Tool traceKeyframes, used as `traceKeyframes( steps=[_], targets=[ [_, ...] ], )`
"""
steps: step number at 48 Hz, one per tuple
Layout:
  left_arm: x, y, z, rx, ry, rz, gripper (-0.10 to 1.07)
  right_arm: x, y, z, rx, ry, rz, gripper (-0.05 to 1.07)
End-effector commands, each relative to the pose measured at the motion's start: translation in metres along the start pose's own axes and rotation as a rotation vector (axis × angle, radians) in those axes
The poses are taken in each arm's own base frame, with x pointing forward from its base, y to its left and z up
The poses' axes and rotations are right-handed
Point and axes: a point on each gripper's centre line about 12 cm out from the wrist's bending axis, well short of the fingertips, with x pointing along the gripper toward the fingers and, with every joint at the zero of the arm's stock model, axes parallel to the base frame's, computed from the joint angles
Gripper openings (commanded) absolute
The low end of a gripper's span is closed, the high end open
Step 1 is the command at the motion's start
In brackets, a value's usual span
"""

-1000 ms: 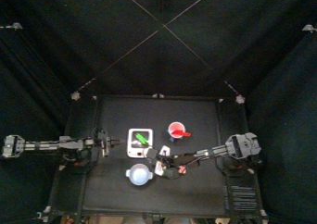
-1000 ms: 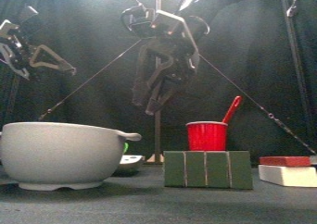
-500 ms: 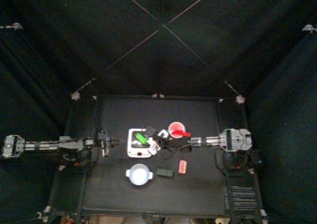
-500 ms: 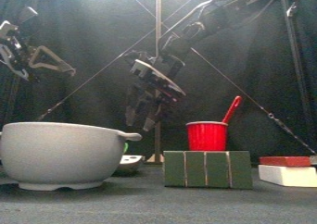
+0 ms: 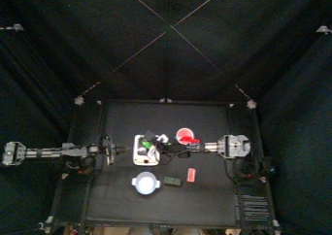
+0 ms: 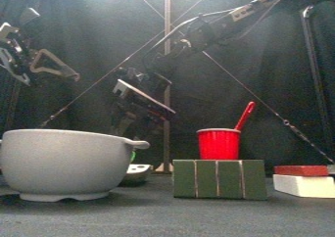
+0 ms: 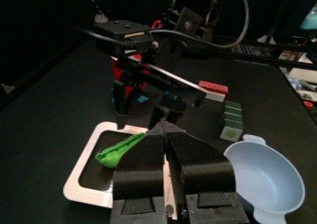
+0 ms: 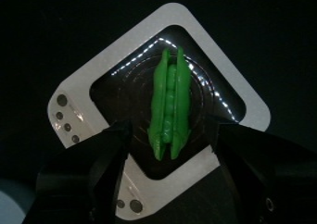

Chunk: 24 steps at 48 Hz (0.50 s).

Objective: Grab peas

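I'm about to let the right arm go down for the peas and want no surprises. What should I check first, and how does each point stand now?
1. Right tool open: ok, jaws wide apart.
2. Right tool over the peas: ok, pod centred between the jaws.
3. Peas free to take: ok, lying alone on the white board.
4. Jaws around the pod: not ok, tool hangs above it.
5. Left tool out of the way: ok, beside the board.
6. Red cup clear of the descent: cannot tell.

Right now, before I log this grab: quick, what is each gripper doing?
Left gripper: shut, holding nothing.
Right gripper: open, holding nothing, above the peas on the white board.
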Motion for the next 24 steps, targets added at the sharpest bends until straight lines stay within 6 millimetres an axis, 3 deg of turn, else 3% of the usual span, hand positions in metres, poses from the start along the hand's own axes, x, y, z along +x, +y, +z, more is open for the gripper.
traceKeyframes(
  steps=[1,13,24],
  targets=[
    [0.001,0.000,0.005,-0.002,-0.014,0.001,0.32,-0.008,0.003,0.022,0.005,-0.057,0.019,0.94],
    [0.001,0.000,0.005,0.000,-0.014,0.003,0.32,0.012,-0.001,0.020,-0.007,-0.036,-0.019,0.94],
    [0.001,0.000,0.005,0.000,-0.012,0.003,0.32,0.017,-0.005,0.018,-0.009,-0.029,-0.028,0.93]
  ],
)
